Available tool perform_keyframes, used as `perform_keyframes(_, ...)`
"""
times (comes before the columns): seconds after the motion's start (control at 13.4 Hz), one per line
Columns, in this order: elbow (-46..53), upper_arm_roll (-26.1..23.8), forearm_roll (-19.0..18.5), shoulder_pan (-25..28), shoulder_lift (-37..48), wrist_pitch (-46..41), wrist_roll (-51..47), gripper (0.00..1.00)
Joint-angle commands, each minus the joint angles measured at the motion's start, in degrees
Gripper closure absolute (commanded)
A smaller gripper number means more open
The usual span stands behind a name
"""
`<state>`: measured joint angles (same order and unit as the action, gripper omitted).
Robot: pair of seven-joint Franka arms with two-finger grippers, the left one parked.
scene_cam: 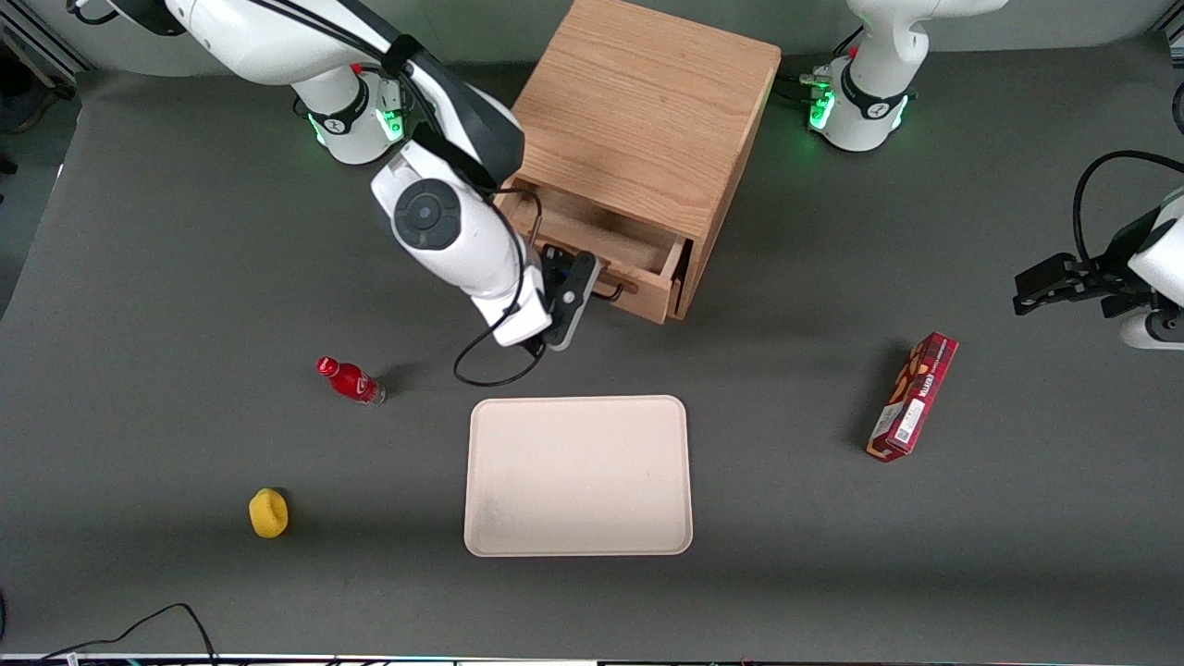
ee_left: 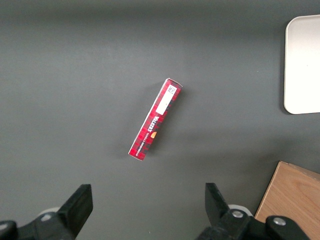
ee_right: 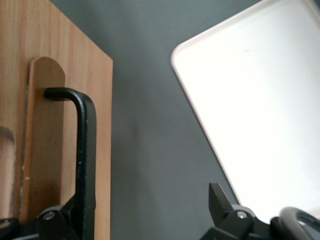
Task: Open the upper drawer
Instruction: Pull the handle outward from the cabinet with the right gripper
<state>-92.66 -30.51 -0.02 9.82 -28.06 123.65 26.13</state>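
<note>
The light oak cabinet (scene_cam: 643, 111) stands at the back middle of the table. Its upper drawer (scene_cam: 606, 242) is pulled partly out, and its hollow inside shows from above. The drawer's front panel (ee_right: 50, 150) carries the thin black bar handle (ee_right: 85, 150), also seen in the front view (scene_cam: 612, 292). My right gripper (scene_cam: 572, 282) hangs just in front of the drawer front, at the handle's end. It (ee_right: 145, 200) is open wide: one finger (ee_right: 70, 215) lies against the handle bar, the other (ee_right: 220, 200) is over bare table. The lower drawer is hidden.
A cream tray (scene_cam: 578, 476) lies nearer the front camera than the cabinet. A red bottle (scene_cam: 351, 380) and a yellow object (scene_cam: 268, 513) lie toward the working arm's end. A red box (scene_cam: 913, 396) lies toward the parked arm's end, also in the left wrist view (ee_left: 155, 119).
</note>
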Motion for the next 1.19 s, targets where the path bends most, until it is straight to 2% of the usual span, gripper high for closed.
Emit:
perform_keyframes(0.0, 2.74, 2.9, -0.16, 0.11, -0.42, 0.1, 0.67, 0.0)
perform_keyframes(0.3, 5.64, 6.16, 0.63, 0.11, -0.94, 0.28, 1.02, 0.0)
perform_keyframes(0.6, 5.91, 8.44, 0.63, 0.11, -1.65, 4.93, 1.29, 0.0)
perform_keyframes(1.12, 7.58, 9.32, 0.81, -2.08, -1.82, 5.46, 2.43, 0.0)
